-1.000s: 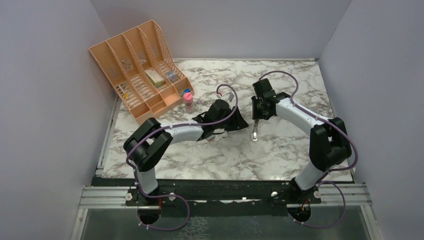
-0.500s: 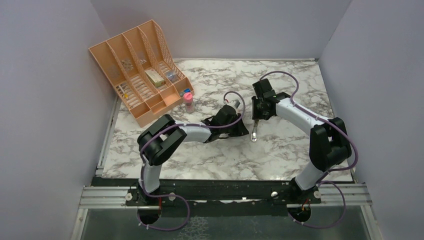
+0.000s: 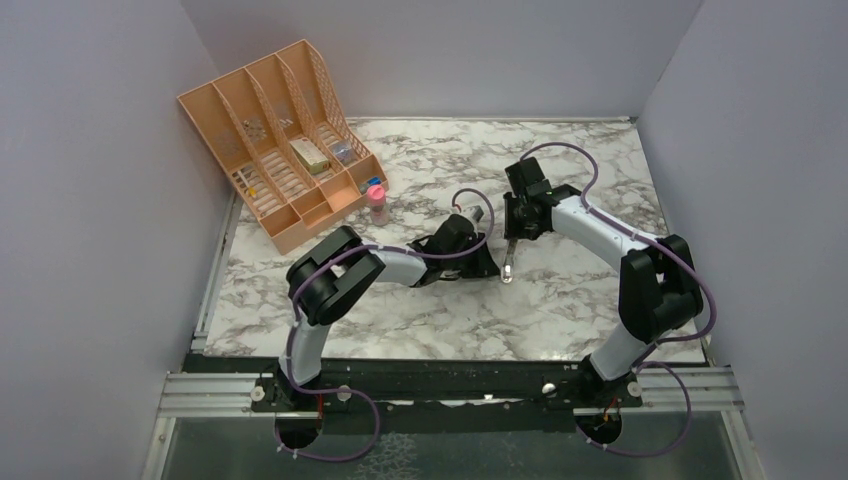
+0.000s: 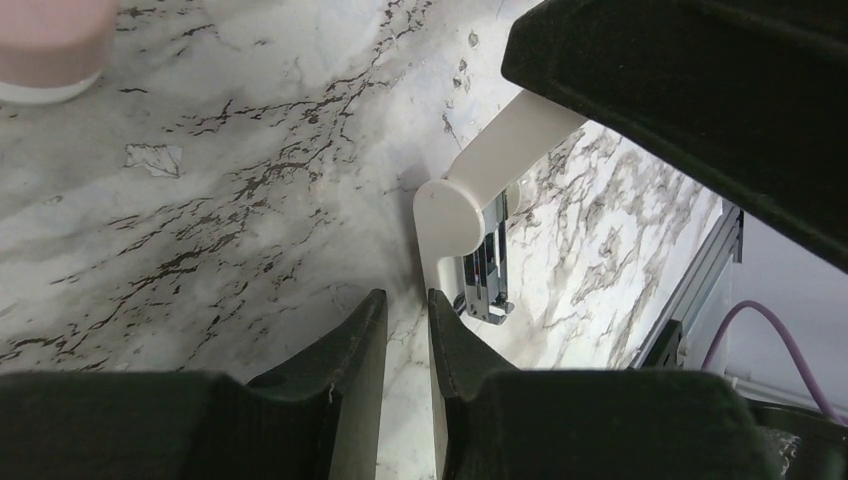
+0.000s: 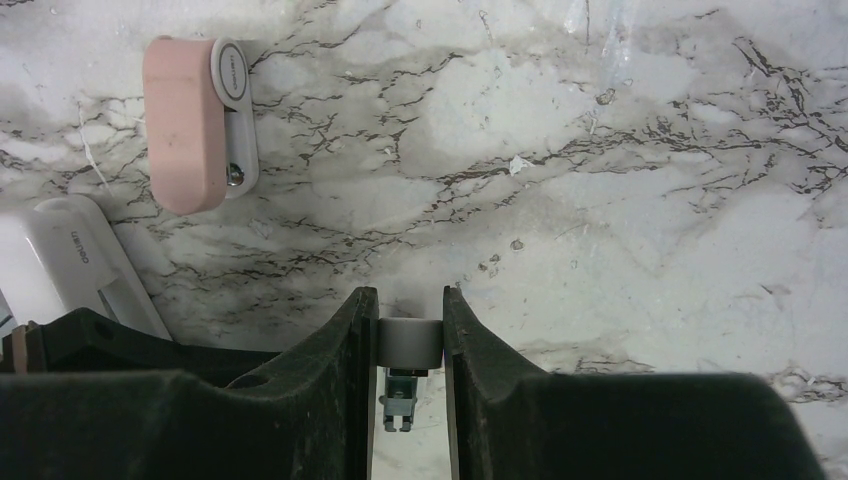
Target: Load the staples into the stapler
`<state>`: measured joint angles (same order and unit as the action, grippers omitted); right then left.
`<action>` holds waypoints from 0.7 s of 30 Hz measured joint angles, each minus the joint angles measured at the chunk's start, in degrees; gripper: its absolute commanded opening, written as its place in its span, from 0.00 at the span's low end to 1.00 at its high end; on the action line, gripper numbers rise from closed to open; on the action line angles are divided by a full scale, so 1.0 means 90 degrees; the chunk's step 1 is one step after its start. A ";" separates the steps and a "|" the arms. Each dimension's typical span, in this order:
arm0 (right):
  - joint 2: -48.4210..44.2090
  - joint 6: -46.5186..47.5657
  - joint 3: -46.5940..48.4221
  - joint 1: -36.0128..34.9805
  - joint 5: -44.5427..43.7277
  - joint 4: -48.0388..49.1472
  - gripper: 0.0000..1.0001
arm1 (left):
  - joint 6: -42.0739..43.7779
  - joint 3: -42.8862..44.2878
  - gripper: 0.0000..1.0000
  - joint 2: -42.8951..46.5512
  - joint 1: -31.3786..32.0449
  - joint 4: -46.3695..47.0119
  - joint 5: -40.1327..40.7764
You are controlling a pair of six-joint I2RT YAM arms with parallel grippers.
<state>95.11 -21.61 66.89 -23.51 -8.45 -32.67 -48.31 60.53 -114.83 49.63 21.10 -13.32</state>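
right end effector [image 3: 520, 225] is clamped on the stapler [image 3: 508, 262], around the middle of the desk [image 3: 420, 320]. in its own wrist view the fingers squeeze a small pale rounded bit of it, with a little metal piece poking out underneath. from the left wrist view we get the white arm of the stapler, its round hinge, and the shiny metal channel next to it, tilted up off the desk.

left end effector [image 3: 475, 262] is just beside the stapler on the left edge side, fingers pinched almost together with only a sliver of desk showing between them. we can't see anything in there.

the staples: honestly we can't find them in any view. the rack [image 3: 275, 150] in the far left corner has a few small things in it, too tiny to call.

what worries us:
- if that left pinch is empty, going at the channel does nothing, and we'd guess the staples still need fetching.
- if there is a thin strip in there, coming in crooked would jam it on the channel lip or snap it.
- the right grip sits on a small rounded part, so any nudge from the left could spin the stapler or pop it loose.
- the two arms are really close, so a small overshoot means a bump.
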 measured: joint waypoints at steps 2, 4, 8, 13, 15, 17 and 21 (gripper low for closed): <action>0.0002 -0.0007 0.0000 0.0000 0.0000 0.0002 0.24 | -0.0007 0.0000 0.22 -0.0058 0.0000 0.0073 -0.0053; 0.0002 -0.0027 0.0000 0.0000 -0.0002 0.0000 0.24 | -0.0007 0.0000 0.22 -0.0104 0.0000 0.0180 -0.0097; 0.0010 -0.0051 0.0000 0.0000 0.0000 0.0000 0.24 | -0.0005 0.0000 0.24 -0.0131 0.0000 0.0265 -0.0153; 0.0022 -0.0087 0.0000 0.0000 0.0000 0.0005 0.24 | -0.0015 0.0000 0.16 -0.0175 0.0002 0.0355 -0.0240; 0.0022 -0.0097 0.0000 0.0000 0.0000 0.0002 0.24 | -0.0029 0.0000 0.11 -0.0199 0.0000 0.0369 -0.0270; 0.0027 -0.0100 0.0000 0.0000 0.0000 0.0005 0.24 | -0.0068 0.0000 0.08 -0.0236 0.0000 0.0447 -0.0316; 0.0027 -0.0100 -0.0012 0.0000 0.0000 0.0010 0.23 | -0.0114 0.0002 0.05 -0.0272 0.0000 0.0527 -0.0355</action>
<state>95.35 -22.50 66.78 -23.51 -8.45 -32.58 -49.34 60.55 -117.27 49.63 25.85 -16.51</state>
